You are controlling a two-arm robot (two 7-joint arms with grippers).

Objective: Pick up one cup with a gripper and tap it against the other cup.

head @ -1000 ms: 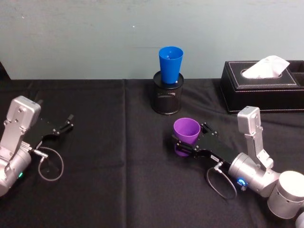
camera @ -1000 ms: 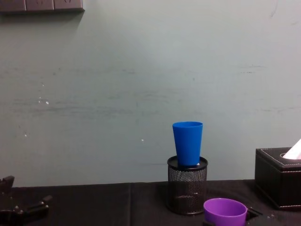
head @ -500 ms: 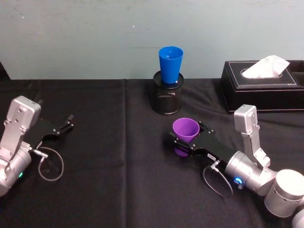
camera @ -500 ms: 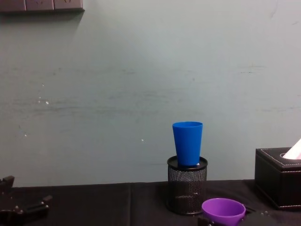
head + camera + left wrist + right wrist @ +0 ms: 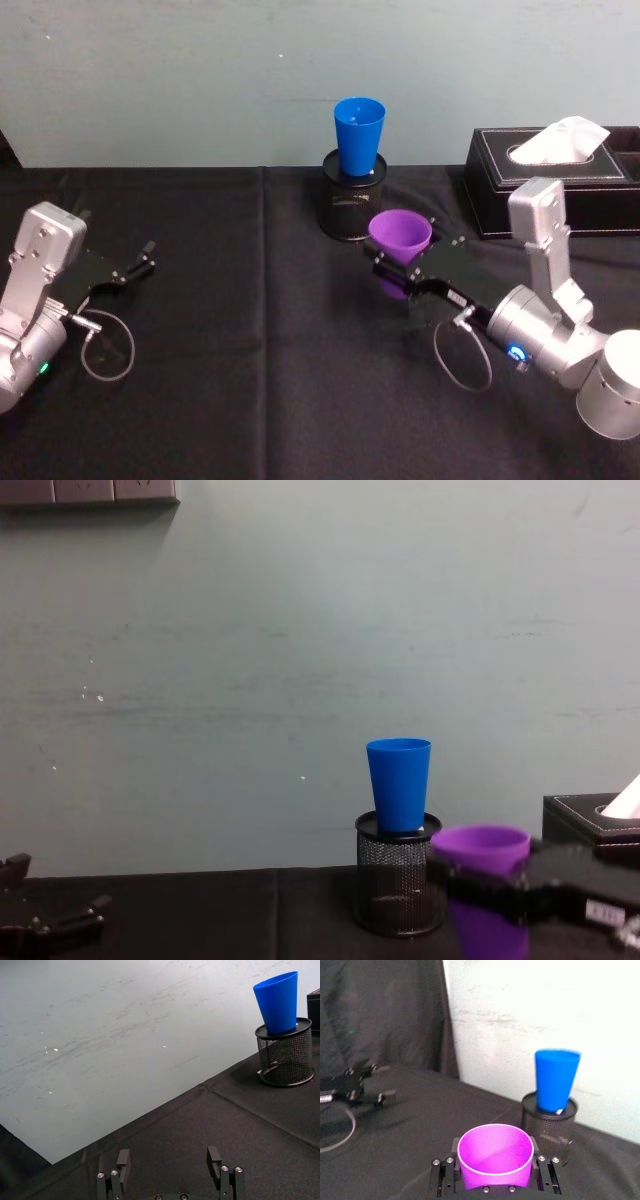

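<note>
My right gripper (image 5: pixel 405 272) is shut on the purple cup (image 5: pixel 400 238), with one black finger on each side of its wall. The cup (image 5: pixel 495 1154) hangs upright above the black cloth, its rim (image 5: pixel 480 840) level with the top of the black mesh holder (image 5: pixel 352 205). It hangs just in front of the holder and to its right. The blue cup (image 5: pixel 359 132) stands upright on the mesh holder (image 5: pixel 398 885), apart from the purple one. The blue cup (image 5: pixel 556 1080) lies ahead of my right gripper (image 5: pixel 496 1176). My left gripper (image 5: pixel 140 260) rests open at the far left.
A black tissue box (image 5: pixel 550 180) with a white tissue stands at the back right, close behind my right arm. A pale wall rises behind the table. The left gripper (image 5: pixel 169 1160) has bare black cloth ahead of it, with the blue cup (image 5: pixel 278 1002) far off.
My right gripper has risen off the cloth with the purple cup, almost straight up. The left arm has not moved.
</note>
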